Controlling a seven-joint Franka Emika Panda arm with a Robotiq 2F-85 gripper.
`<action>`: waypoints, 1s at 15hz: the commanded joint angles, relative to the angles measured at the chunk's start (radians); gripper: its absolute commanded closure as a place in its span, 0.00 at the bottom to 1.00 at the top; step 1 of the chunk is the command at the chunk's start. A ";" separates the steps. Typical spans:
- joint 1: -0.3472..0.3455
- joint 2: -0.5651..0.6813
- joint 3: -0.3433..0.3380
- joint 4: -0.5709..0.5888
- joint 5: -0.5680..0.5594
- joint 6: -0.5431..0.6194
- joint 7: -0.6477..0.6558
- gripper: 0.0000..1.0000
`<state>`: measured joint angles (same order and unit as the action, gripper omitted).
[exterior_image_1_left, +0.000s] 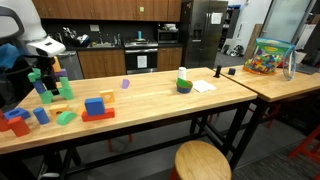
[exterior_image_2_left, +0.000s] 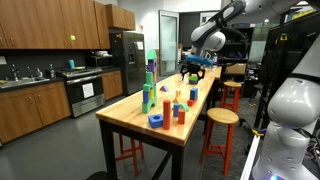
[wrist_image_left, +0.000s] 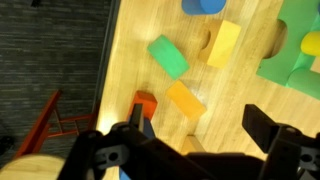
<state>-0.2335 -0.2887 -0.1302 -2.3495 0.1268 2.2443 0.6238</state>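
Note:
My gripper (wrist_image_left: 200, 135) hangs open above the wooden table (wrist_image_left: 130, 60), with nothing between its fingers. In the wrist view an orange block (wrist_image_left: 185, 100) lies just ahead of the gap. A red block (wrist_image_left: 146, 102) sits by the left finger (wrist_image_left: 135, 128), and a tan block (wrist_image_left: 190, 148) is partly hidden under the gripper body. Farther ahead are a green block (wrist_image_left: 168, 56), a yellow block (wrist_image_left: 223, 43) and a large green shape (wrist_image_left: 295, 55). In both exterior views the gripper (exterior_image_1_left: 40, 72) (exterior_image_2_left: 195, 68) hovers over the block cluster.
Blue (exterior_image_1_left: 95, 104), red (exterior_image_1_left: 98, 116) and green (exterior_image_1_left: 66, 118) blocks are scattered near the table edge. A green tower (exterior_image_2_left: 149, 85) stands on the table. A white cup (exterior_image_1_left: 184, 82), green and blue bowls and paper (exterior_image_1_left: 203, 87) lie mid-table. A toy bin (exterior_image_1_left: 268, 57) sits far off, with stools (exterior_image_2_left: 220, 118) alongside the table.

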 joint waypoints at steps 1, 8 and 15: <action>-0.045 0.048 0.026 0.060 -0.135 -0.001 0.100 0.00; -0.042 0.172 -0.003 0.177 -0.215 -0.015 0.218 0.00; -0.028 0.276 -0.042 0.272 -0.161 -0.046 0.199 0.00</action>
<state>-0.2743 -0.0538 -0.1436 -2.1329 -0.0673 2.2375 0.8360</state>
